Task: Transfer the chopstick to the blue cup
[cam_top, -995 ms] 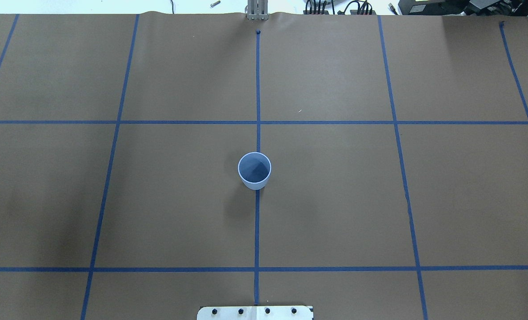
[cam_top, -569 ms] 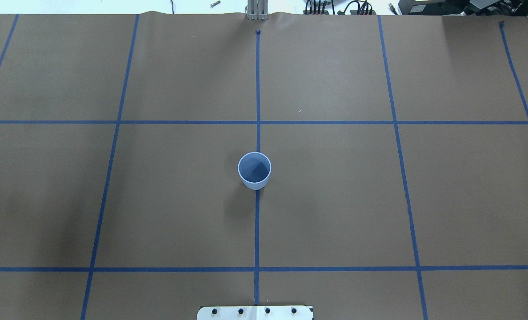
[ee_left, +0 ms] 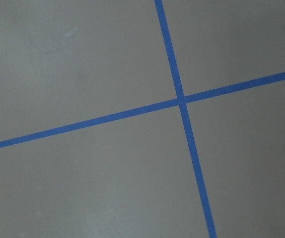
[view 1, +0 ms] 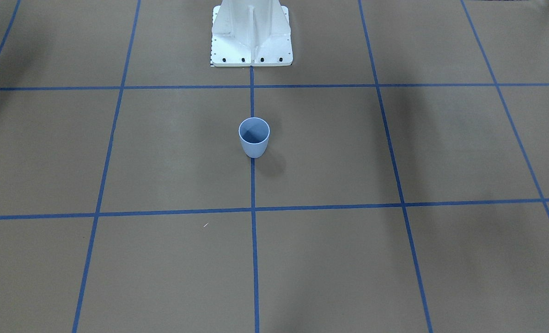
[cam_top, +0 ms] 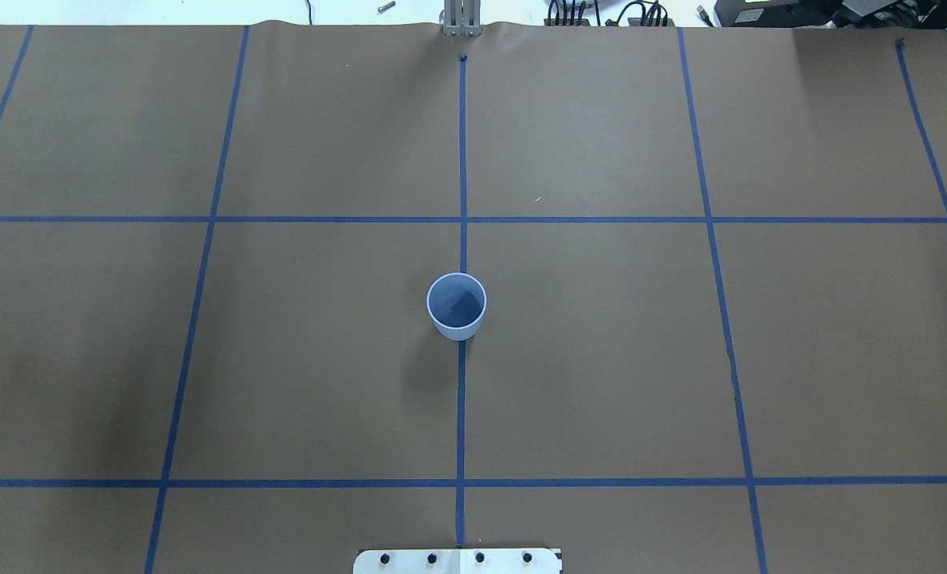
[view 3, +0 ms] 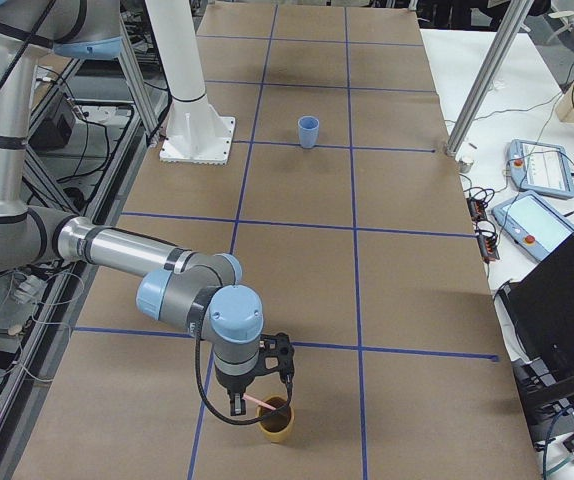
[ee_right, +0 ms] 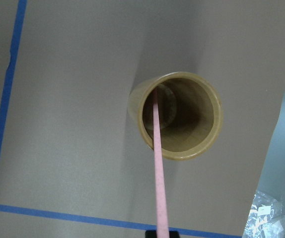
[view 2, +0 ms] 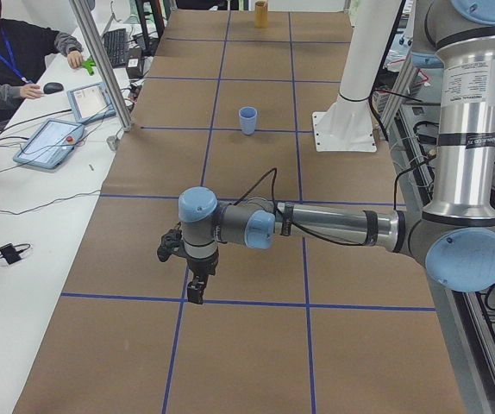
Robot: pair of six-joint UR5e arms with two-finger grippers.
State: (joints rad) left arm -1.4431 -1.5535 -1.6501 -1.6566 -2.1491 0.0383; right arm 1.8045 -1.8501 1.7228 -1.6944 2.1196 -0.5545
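Step in hand: judged to be drawing the chopstick (ee_right: 157, 163) out of the tan cup (ee_right: 179, 115).
Chopstick: leans in the tan cup, lower end on the cup's floor, upper end out over the rim toward the right gripper (view 3: 237, 403).
Right gripper: just beside the tan cup, at the stick's upper end. It is closed on the stick.
Left gripper (view 2: 196, 295): over bare table (cam_top: 601, 359) at a tape crossing, well apart from both cups. Its opening cannot be told.
Blue cup (cam_top: 457, 306): upright and empty on the centre tape line, well apart from the tan cup.
Technique: confirm a firm hold, then lift along the stick's own axis so the tan cup does not tip. Carry the stick near vertical, centre its tip over the blue cup's mouth and release low, because a leaning stick may topple a light cup.
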